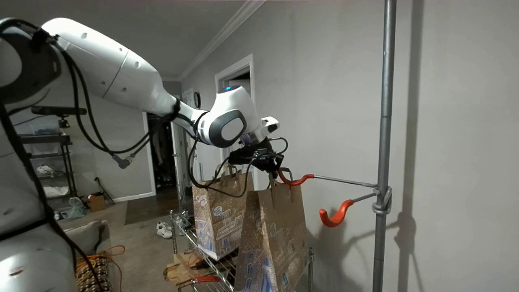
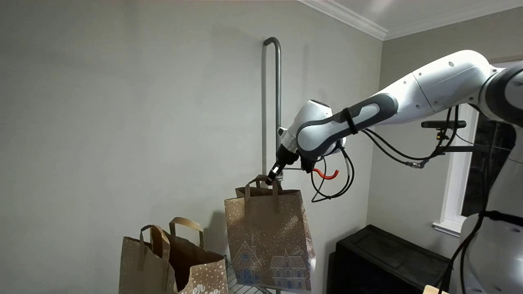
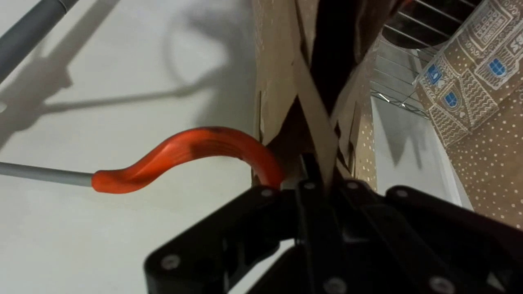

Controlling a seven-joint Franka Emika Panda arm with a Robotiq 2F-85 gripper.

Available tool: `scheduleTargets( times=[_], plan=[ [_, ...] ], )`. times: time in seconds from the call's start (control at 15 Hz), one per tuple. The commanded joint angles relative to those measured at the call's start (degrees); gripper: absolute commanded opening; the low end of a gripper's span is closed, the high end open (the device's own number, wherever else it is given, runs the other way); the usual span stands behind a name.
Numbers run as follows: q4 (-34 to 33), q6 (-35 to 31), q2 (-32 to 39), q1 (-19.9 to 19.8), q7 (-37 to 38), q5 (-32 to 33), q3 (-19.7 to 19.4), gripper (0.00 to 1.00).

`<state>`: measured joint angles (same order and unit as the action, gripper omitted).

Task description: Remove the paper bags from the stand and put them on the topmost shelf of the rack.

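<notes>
Gripper (image 2: 269,179) pinches the handles (image 3: 326,139) of the held paper bag (image 2: 267,232), fingers pressed together on the paper strips near their top. Held paper bag hangs at 6 o'clock from it in both exterior views, mouth up, slightly tilted, printed with houses and pale dots; can't tell if its base touches the shelf wires. Robot arm (image 1: 117,77) lies toward 10 o'clock from the gripper in an exterior view. Stand (image 1: 384,142), grey metal pole, at about 2 o'clock from the held paper bag there. Upper hook (image 3: 216,143), orange-red, at 9 to 10 o'clock from the fingertips in the wrist view, right beside the handles; its tip is hidden at the gripper, so can't tell whether a handle loop is around it. Lower hook (image 1: 343,211) at 4 to 5 o'clock from the upper one in an exterior view. Second paper bag (image 1: 225,221) stands upright, mouth open, on the topmost shelf (image 1: 219,271) of the chrome rack (image 1: 174,239), at 10 o'clock from the held one there, at 2 o'clock from the fingertips in the wrist view. Black bin (image 2: 380,261) at 3 to 4 o'clock from the held paper bag in an exterior view. White shoes (image 1: 164,230) on the floor, 9 o'clock.
</notes>
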<state>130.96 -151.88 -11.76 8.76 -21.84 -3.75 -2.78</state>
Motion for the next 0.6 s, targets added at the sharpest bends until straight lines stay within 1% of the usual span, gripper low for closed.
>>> scheduleTargets(
  times=[0.0, 0.27, 0.53],
  plan=[
    [-2.5, 0.5, 2.2, -2.3, 3.0, 3.2, 1.7, 0.05],
    [-3.6, 1.9, 2.3, -2.4, 5.2, 3.8, 2.7, 0.05],
    [-4.9, 5.8, 1.6, -2.7, 12.9, 4.6, 4.6, 0.05]
  ],
)
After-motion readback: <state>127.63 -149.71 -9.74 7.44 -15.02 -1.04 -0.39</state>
